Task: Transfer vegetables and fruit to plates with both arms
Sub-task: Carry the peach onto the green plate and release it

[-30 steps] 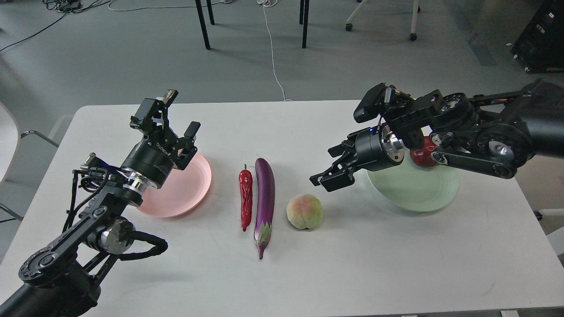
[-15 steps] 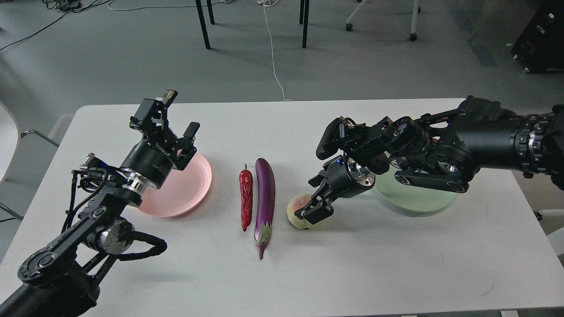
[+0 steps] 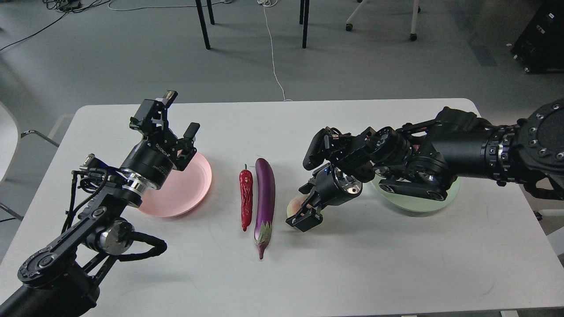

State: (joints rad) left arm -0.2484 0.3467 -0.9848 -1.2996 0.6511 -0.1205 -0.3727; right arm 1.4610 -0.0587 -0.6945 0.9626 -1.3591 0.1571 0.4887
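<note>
R gripper: I'm bringing the right gripper (image 3: 304,213) down over the peach (image 3: 293,204); fingers are straddling it, gap looking mid-wide, not clamped yet afaict.
Peach: sitting on the table (image 3: 352,273), mostly hidden under the gripper, only its left edge showing.
How to do it well: I'm reckoning on centring the fingers across the widest part before squeezing, going gently since it's round and could roll twd the eggplant (image 3: 264,198), then lifting straight up before swinging back to the green plate (image 3: 414,202) behind the wrist.
L gripper: left gripper (image 3: 176,121) is hanging over the far rim of the pink plate (image 3: 185,193), fingers apart, holding nothing.
Veg: eggplant and chili (image 3: 246,198) are lying side by side, just left of the R gripper.
Pomegranate: can't see it, arm is covering the green plate.
Vs 0.5 s ago: R gripper is sitting lower and further left over the peach, hiding more of it; L arm unchanged.
</note>
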